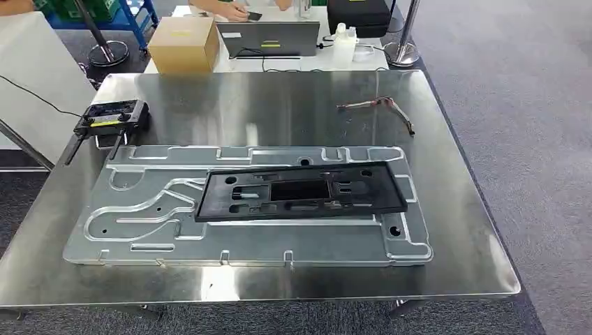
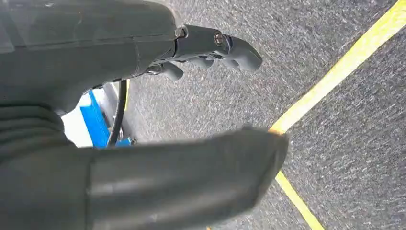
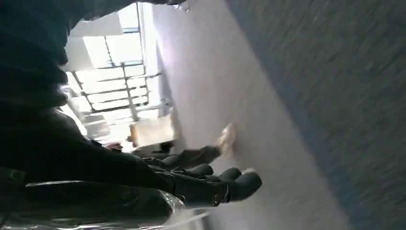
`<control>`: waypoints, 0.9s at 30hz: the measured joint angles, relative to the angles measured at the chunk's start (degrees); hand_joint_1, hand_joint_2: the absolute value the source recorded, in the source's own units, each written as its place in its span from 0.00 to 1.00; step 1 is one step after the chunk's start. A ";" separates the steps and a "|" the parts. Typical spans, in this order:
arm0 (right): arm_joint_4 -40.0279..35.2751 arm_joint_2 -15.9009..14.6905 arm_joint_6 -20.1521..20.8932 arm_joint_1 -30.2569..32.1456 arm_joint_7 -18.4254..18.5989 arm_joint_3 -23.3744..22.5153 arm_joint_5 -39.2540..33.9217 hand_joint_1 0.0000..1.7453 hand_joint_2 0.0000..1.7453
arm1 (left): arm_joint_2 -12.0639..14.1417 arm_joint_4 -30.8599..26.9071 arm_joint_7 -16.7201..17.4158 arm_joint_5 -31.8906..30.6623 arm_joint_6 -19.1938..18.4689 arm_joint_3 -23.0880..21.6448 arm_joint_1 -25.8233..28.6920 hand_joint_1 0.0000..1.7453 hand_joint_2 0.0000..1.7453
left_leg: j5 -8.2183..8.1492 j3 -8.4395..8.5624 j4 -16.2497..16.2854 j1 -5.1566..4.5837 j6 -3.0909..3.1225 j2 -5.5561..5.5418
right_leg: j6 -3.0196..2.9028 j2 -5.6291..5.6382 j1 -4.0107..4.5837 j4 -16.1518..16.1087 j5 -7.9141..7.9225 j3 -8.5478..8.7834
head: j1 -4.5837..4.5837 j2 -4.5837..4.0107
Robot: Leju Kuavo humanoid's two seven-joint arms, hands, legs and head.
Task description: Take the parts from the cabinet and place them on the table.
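Observation:
A large silver stamped metal plate (image 1: 139,209) lies flat on the steel table (image 1: 279,105), along its near half. A black plastic frame (image 1: 300,192) with cut-outs rests on top of the plate, towards its right. A thin wire harness (image 1: 380,106) lies on the table's far right. My left hand (image 2: 119,52) hangs over grey carpet, its fingers (image 2: 230,45) and thumb (image 2: 191,177) apart with nothing between them. My right hand (image 3: 143,177) is dim in its wrist view, fingers (image 3: 239,184) stretched out and holding nothing.
A black handheld device (image 1: 112,115) sits at the table's far left corner. Behind the table stands a white desk with a cardboard box (image 1: 183,43), a laptop (image 1: 269,38), a white bottle (image 1: 342,43) and a black case (image 1: 358,14); a person's hand (image 1: 234,10) works there. A yellow floor line (image 2: 335,76) crosses the carpet.

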 joint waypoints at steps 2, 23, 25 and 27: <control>1.06 5.06 0.22 -0.16 -3.79 -0.30 -4.98 0.00 1.00 | -0.09 0.00 -0.39 0.09 0.72 0.00 -0.20 0.00 1.00 | -0.01 0.03 -0.01 0.13 -0.11 0.03 | -0.09 0.04 0.13 0.01 -0.05 0.03 | 0.00 0.00; 4.52 25.48 0.61 -2.41 -2.55 -3.59 -14.32 0.00 1.00 | 0.24 0.00 9.57 -4.33 6.84 0.00 -0.52 0.00 1.00 | -0.09 0.28 -0.01 0.11 -0.34 0.11 | -0.32 0.13 0.08 0.12 -0.19 0.12 | -0.02 0.00; 4.61 25.57 1.49 -2.46 -2.42 -3.87 -15.01 0.00 1.00 | 0.26 0.00 9.57 -4.00 5.88 0.00 -0.36 0.00 1.00 | -0.09 0.27 -0.01 0.11 -0.33 0.11 | -0.32 0.13 0.08 0.11 -0.19 0.12 | 0.00 -0.02; 4.70 25.72 2.19 -2.63 -2.42 -4.20 -15.30 0.00 1.00 | 0.26 0.00 9.55 -3.60 5.31 0.00 -0.20 0.00 1.00 | -0.10 0.27 -0.01 0.11 -0.33 0.11 | -0.32 0.13 0.06 0.11 -0.19 0.12 | 0.00 -0.02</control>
